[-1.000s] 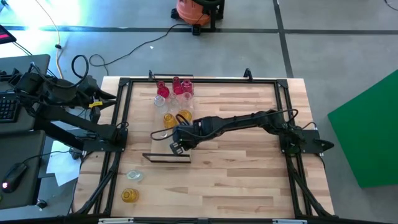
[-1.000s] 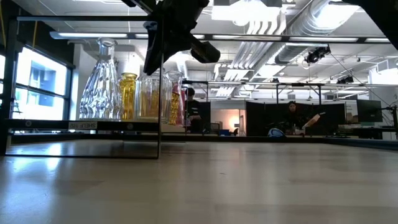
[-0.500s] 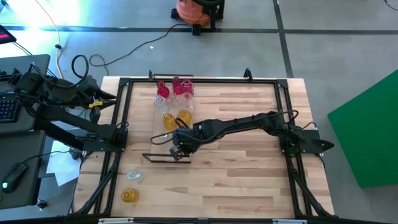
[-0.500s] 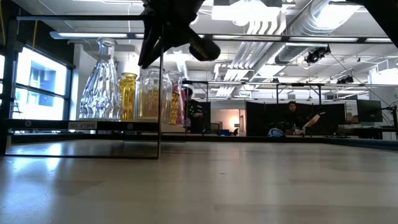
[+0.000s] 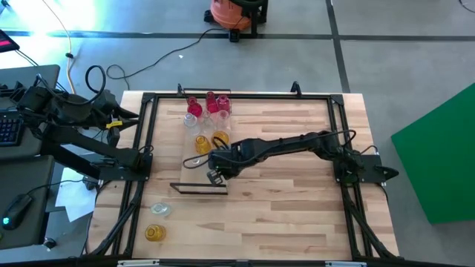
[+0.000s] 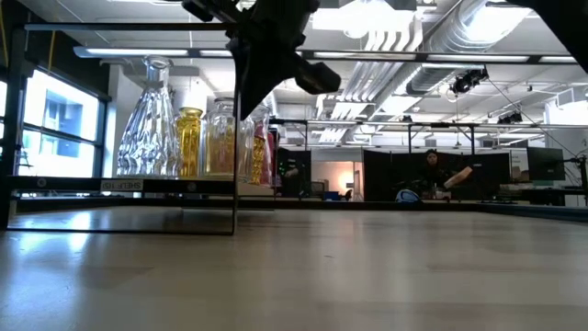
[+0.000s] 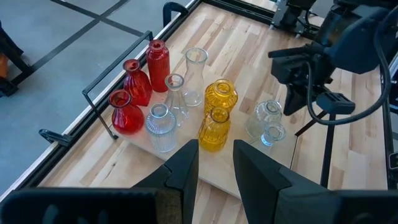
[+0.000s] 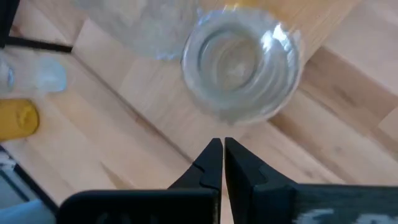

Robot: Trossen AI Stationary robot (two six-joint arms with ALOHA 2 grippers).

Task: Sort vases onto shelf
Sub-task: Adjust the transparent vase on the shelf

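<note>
Slatted light-wood tabletop (image 5: 297,215) inside a black frame carries the shelf (image 5: 194,178), a small pale board with a dark strip on one short edge, lying toward the left arm's side of the middle. Most of the vases stand on it in a cluster: in the left wrist view, 3 red vases (image 7: 138,82) at the far end, 3 clear ones with a ribbed clear vase (image 7: 161,127) among them, 2 amber-yellow vases (image 7: 219,98) mid-board, and 2 more clear vases (image 7: 266,122) nearest the right arm. Off the shelf, 1 small clear vase (image 5: 160,211) and 1 amber vase (image 5: 154,233) sit near the tabletop's front-left corner, so the sorting looks nearly done with 2 left. The right hand (image 5: 214,175) hovers above the shelf's near end, fingers pressed together and holding nothing; its own camera looks straight down into the mouth of a clear ribbed vase (image 8: 241,59) just beyond the fingertips. The step in hand seems to be clearing away from a vase just set down, and doing it well means lifting straight up before swinging sideways, since the neighbouring clear and amber vases stand close and tall narrow glass tips easily. The next pick probably lies at the front-left corner, and the fingers must spread before descending. The left hand (image 7: 215,163) waits off the tabletop's left edge, fingers partly apart and empty.
</note>
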